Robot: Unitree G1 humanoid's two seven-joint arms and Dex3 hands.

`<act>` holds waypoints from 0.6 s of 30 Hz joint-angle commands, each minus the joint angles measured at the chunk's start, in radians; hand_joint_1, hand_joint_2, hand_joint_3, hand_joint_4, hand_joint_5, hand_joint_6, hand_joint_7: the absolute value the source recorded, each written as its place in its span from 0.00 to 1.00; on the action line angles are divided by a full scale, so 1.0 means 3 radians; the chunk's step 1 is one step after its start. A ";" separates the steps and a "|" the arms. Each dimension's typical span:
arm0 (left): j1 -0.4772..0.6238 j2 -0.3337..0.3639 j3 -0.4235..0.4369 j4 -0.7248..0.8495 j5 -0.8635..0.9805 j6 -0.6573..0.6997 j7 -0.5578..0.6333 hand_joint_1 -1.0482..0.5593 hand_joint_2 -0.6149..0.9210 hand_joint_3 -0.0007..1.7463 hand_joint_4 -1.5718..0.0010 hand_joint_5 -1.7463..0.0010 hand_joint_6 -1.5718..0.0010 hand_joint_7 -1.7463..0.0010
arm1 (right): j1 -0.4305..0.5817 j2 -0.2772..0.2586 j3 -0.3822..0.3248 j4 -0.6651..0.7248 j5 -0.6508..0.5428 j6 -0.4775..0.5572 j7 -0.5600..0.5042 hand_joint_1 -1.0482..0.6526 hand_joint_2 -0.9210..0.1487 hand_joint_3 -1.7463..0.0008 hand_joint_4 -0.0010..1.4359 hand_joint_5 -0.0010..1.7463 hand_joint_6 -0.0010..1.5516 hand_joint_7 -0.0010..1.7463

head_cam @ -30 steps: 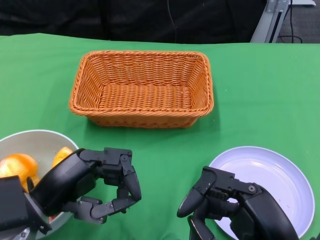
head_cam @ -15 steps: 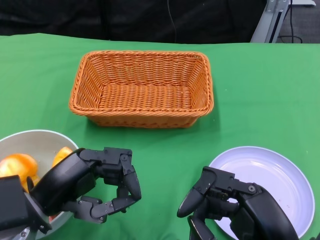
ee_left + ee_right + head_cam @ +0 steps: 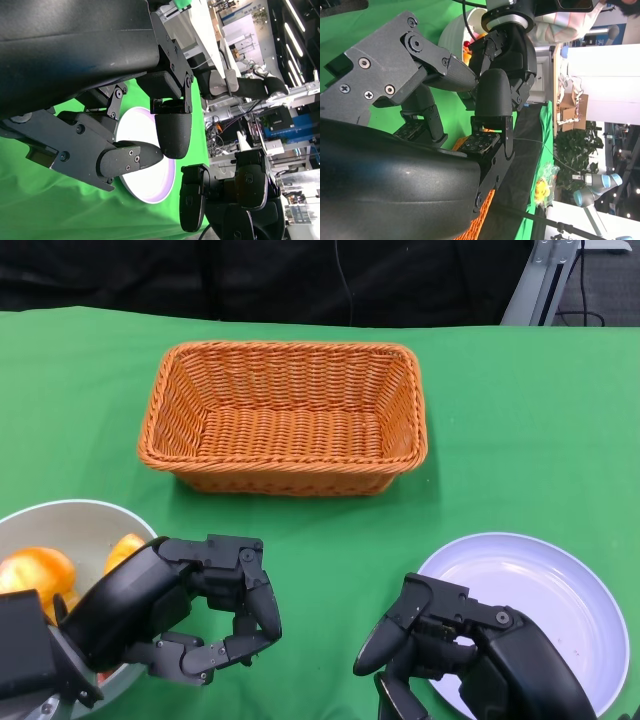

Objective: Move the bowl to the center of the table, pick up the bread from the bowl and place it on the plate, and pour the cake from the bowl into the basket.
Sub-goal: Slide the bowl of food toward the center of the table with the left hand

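At lower left of the head view, the left hand (image 3: 190, 615) sits low over the green counter (image 3: 520, 420), fingers curled inward toward the thumb with a gap between them; nothing held. The bowl (image 3: 60, 525), pale grey, lies at the far lower-left edge of the frame, directly behind and partly under this hand and forearm; whether the hand touches the rim cannot be told. Inside the bowl, an orange-yellow rounded piece (image 3: 35, 570) and a second orange piece (image 3: 125, 548) are visible just beside the hand's shell; which is bread and which is cake cannot be told.

Lower right of the head view: the right hand (image 3: 450, 640), fingers curled loosely, empty, overlapping the near-left edge of the plate (image 3: 560, 590). Plate is white with a lilac rim, bare surface showing.

Upper centre of the head view: the basket (image 3: 285, 415), orange wicker, rectangular, upright, well apart from both hands and from the bowl.

Left wrist view shows the plate (image 3: 145, 180) beyond the left fingers (image 3: 172, 130), with the right hand (image 3: 235, 195) beside it. Right wrist view shows the left hand (image 3: 505, 55) and part of the bowl (image 3: 455, 25) past the right fingers (image 3: 492, 97).
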 commanded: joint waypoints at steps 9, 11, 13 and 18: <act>-0.0060 0.0044 0.0067 0.0117 -0.0083 0.0009 -0.0061 0.49 0.89 0.32 0.52 0.10 0.50 0.33 | -0.0102 0.0017 -0.0006 0.0203 -0.0001 -0.0133 0.0008 0.56 0.42 0.33 0.55 0.89 0.44 0.74; -0.0062 0.0020 0.0114 0.0121 -0.0140 0.0011 -0.0039 0.51 0.85 0.40 0.51 0.13 0.49 0.38 | -0.0135 0.0030 -0.0007 0.0274 -0.0008 -0.0197 0.0006 0.56 0.43 0.33 0.55 0.89 0.44 0.74; -0.0064 0.0006 0.0170 0.0114 -0.0175 -0.0002 0.0008 0.51 0.83 0.43 0.51 0.17 0.49 0.43 | -0.0150 0.0045 0.0001 0.0317 -0.0013 -0.0230 -0.0008 0.56 0.42 0.33 0.56 0.89 0.44 0.74; -0.0118 0.0076 0.0317 -0.0122 -0.0338 0.0222 0.0059 0.41 0.96 0.19 0.55 0.23 0.47 0.59 | -0.0181 0.0055 0.0009 0.0383 -0.0034 -0.0286 -0.0025 0.55 0.43 0.34 0.56 0.89 0.44 0.74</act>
